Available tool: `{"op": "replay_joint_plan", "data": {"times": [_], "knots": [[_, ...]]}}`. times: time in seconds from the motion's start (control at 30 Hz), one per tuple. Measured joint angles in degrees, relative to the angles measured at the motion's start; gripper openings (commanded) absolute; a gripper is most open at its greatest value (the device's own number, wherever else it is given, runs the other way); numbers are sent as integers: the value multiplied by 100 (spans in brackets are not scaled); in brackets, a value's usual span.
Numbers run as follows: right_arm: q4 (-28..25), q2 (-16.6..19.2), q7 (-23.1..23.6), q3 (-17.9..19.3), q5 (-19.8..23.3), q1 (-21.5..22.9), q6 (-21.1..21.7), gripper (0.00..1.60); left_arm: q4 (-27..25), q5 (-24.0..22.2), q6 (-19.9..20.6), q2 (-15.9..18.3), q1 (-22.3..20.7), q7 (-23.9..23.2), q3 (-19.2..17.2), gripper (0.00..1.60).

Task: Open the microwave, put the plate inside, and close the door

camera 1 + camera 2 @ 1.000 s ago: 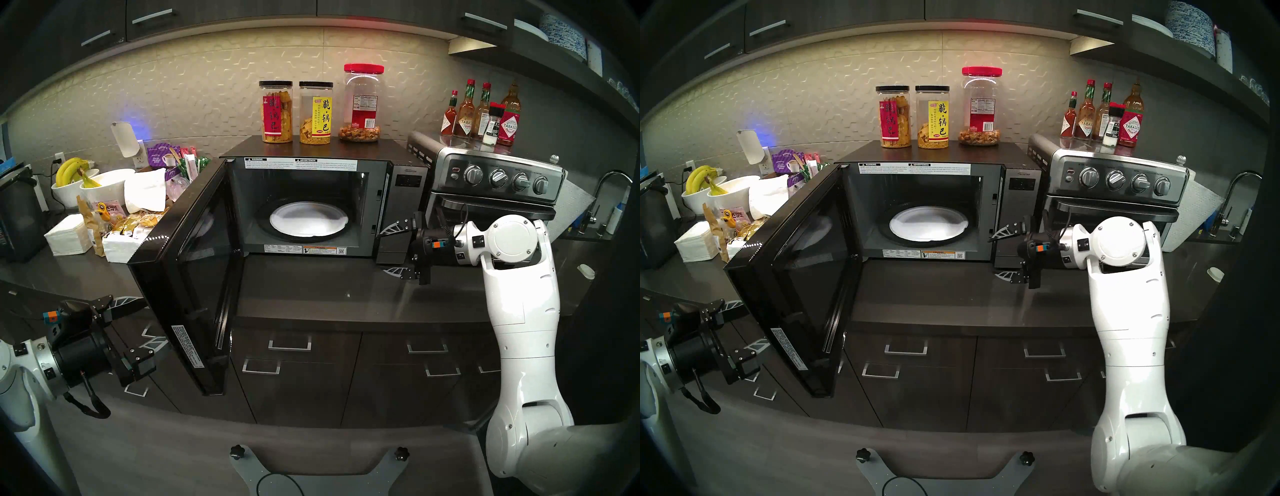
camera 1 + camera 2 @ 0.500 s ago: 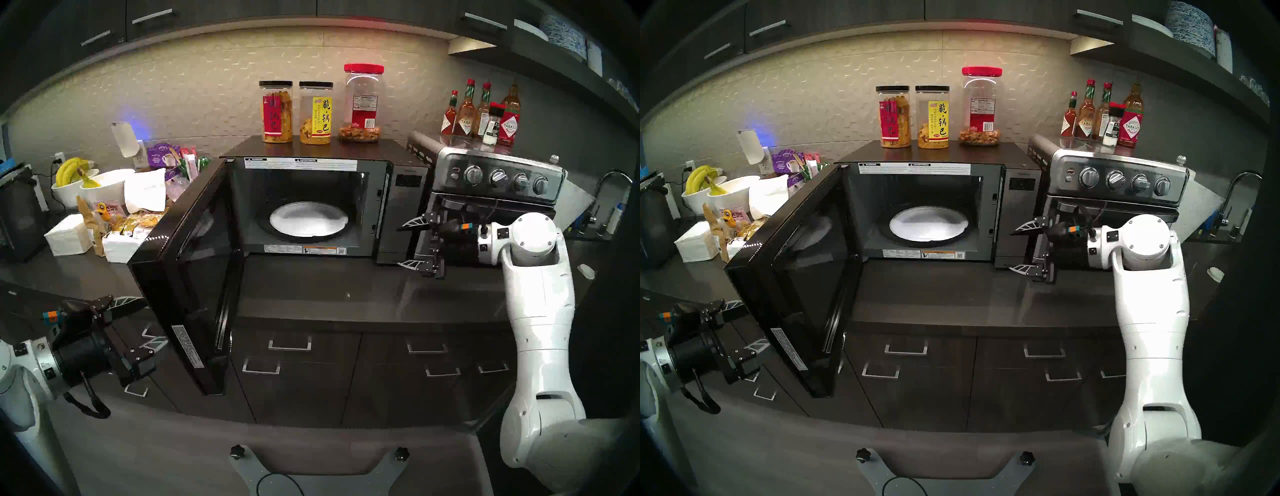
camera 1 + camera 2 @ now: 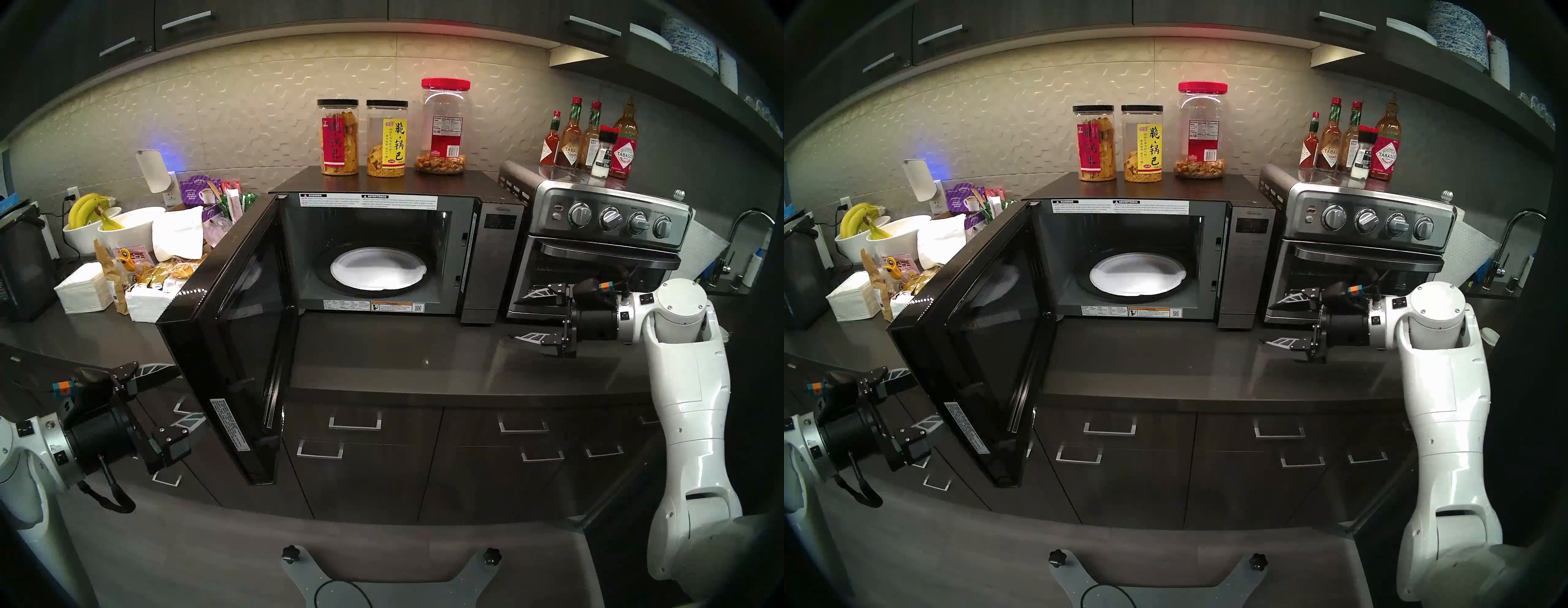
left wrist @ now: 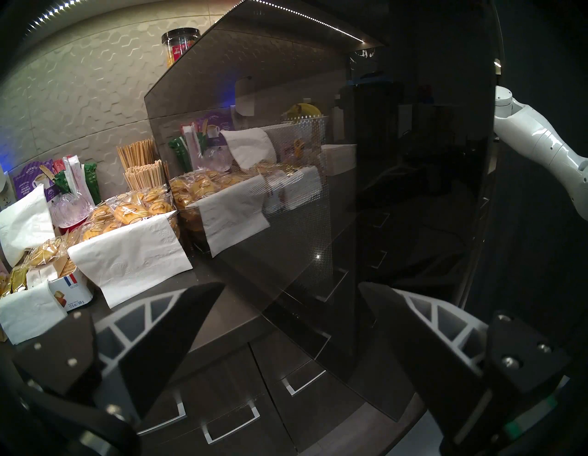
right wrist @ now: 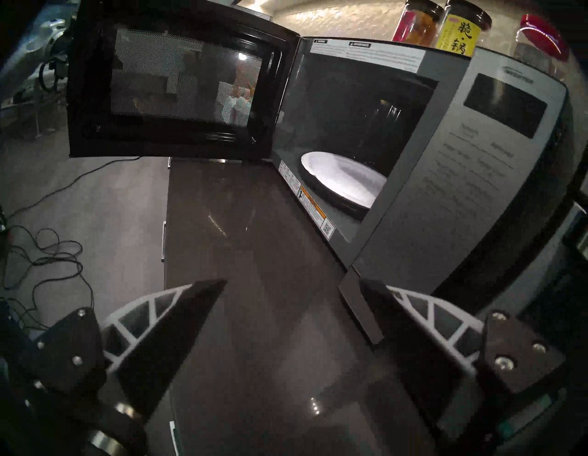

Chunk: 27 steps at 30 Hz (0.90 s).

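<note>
Standing wide open toward the near left, the door [image 3: 237, 335] has its free edge just right of the empty, spread left gripper [image 3: 178, 395], far nearer than the spread, empty right gripper [image 3: 524, 318], while the plate [image 3: 377, 271] lies inside the microwave [image 3: 492, 254].

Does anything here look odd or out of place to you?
Nothing looks spilled or broken. The microwave door hangs wide open over the counter edge, with the white plate lying flat inside.
</note>
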Motion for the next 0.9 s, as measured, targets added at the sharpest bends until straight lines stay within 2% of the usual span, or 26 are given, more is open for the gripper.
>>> {"op": "replay_joint_plan", "data": {"times": [0.17,0.47,0.9], "knots": [[55,303,0,11,386,-152,123,160,0,0,0,0,0,0,0,160],[203,736,-1,-216,950,-287,201,160,0,0,0,0,0,0,0,160],[538,892,-2,-313,1092,-245,199,160,0,0,0,0,0,0,0,160]]}}
